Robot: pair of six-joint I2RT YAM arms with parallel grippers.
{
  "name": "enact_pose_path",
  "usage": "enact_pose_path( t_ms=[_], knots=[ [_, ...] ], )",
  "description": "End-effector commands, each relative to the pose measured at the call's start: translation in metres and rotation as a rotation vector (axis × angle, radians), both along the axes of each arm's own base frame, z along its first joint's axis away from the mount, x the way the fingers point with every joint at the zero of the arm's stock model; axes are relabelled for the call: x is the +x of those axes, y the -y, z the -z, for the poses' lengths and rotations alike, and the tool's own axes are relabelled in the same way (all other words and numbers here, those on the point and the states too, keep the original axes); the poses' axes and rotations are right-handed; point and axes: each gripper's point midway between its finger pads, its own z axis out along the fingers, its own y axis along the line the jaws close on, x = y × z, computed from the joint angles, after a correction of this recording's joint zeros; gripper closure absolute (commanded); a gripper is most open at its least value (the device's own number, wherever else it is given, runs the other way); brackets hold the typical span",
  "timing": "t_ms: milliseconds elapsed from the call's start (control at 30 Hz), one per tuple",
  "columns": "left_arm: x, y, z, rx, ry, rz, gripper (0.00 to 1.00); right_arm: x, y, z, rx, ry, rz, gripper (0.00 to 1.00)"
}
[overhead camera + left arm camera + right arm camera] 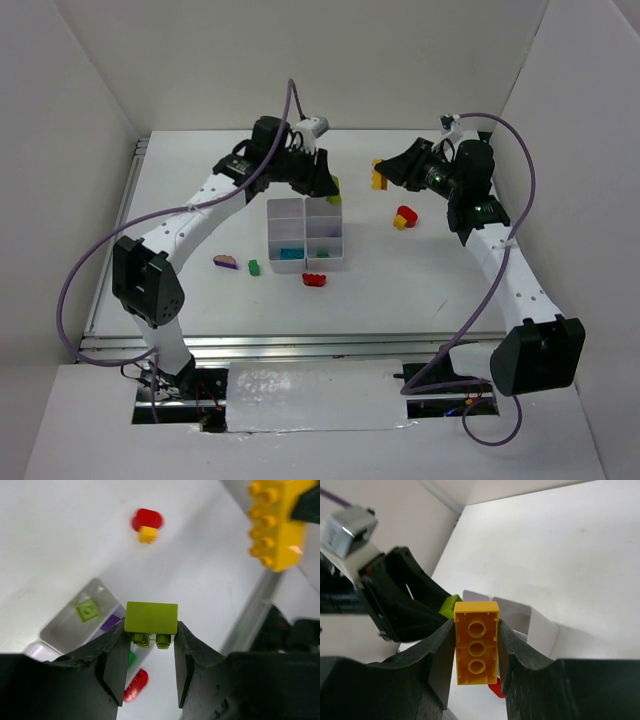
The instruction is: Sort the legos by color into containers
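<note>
Right gripper [476,630]: yellow lego [476,652] (left gripper [150,626]: lime lego [151,616])

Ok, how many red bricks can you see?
2. One red brick lies in front of the containers; the other red brick sits to their right, against a yellow piece. Compartments may hide more.

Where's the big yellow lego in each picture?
Top external: the yellow lego is up and right of the containers.
Left wrist: top right corner, studs showing.
Right wrist: dead centre, pinched by the right tool.
Shared landmark: the white containers, lower left in the left wrist view, behind the lego in the right wrist view.
</note>
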Motion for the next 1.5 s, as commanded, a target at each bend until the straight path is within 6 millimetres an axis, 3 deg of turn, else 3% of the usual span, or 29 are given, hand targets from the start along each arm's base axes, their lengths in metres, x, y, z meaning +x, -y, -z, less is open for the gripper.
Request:
enact_pose_path(
  t_ms=[0, 167, 367, 733, 1067, 1467],
  knots=[
    [0.025, -0.030, 0.039, 0.209, 0.081, -0.293, 1.00, -0.002, 0.020, -0.023, -0.038, 0.039, 0.129, 1.00],
    [0.034, -0.048, 0.071, 0.352, 0.084, -0.493, 1.00, -0.015, 0.030, -0.019, -0.039, -0.005, 0.187, 1.00],
    [0.030, -0.047, 0.093, 0.401, 0.050, -0.586, 1.00, -0.033, 0.026, -0.009, -0.003, -0.045, 0.166, 1.00],
    [0.016, -0.024, 0.089, 0.359, 0.039, -0.514, 1.00, -0.040, 0.024, -0.006, -0.014, -0.036, 0.158, 1.00],
    [0.003, -0.018, 0.097, 0.354, 0.008, -0.470, 1.00, -0.043, 0.027, -0.006, -0.012, -0.029, 0.175, 1.00],
    [0.002, -0.017, 0.091, 0.350, 0.011, -0.457, 1.00, -0.046, 0.025, -0.006, 0.001, -0.029, 0.171, 1.00]
  ],
)
